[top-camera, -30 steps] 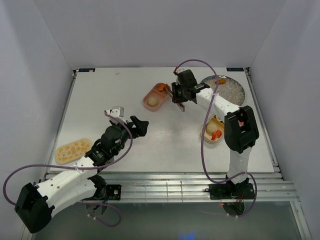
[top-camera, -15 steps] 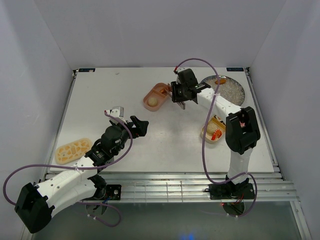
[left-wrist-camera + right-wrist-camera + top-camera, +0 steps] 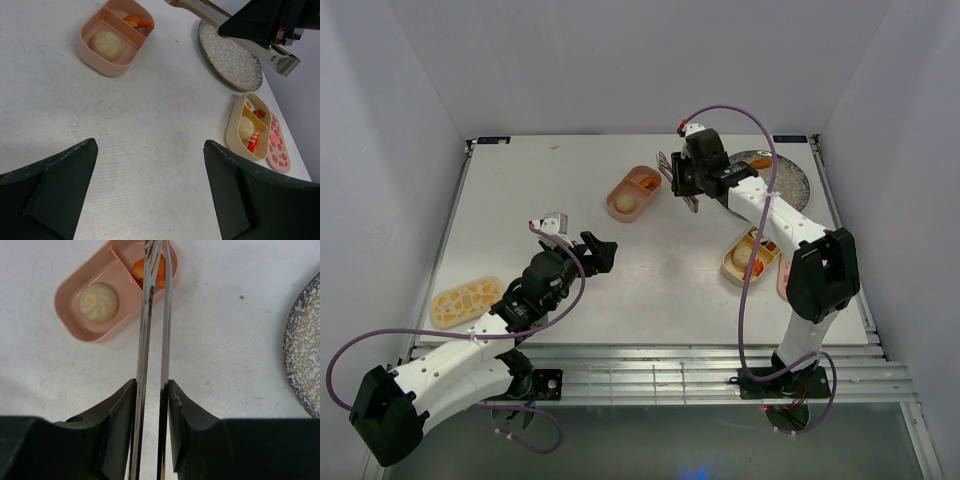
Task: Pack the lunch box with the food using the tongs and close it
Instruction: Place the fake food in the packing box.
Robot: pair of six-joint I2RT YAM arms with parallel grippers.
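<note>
The table carried everything. My left arm was held well above its near left part. The left gripper had its fingers spread wide and nothing was between them. My right arm reached to the far middle. The right gripper was closed on the tongs, with one finger pressing each blade from outside.

The plate stood at the far right, partly under the right arm. To its left, apart from it, stood the pink tray. The tan tray stood nearer, on the right side of the table. Both trays were uncovered. The pink lid lay flat just beside the tan tray, on its right. The yellow lid lay well apart from all of this, at the near left edge, beside the left arm.

The blades of the tongs were almost together, with only a narrow gap, and they pointed toward the pink tray. In the right wrist view their tips lay over the small compartment of this tray, where the orange piece was. I could not tell if the tips touched it.

The bun sat in the big compartment of the pink tray. In the tan tray, one compartment held a white ball and a red and white piece, and the other one held a few small pieces that I could not make out well.
</note>
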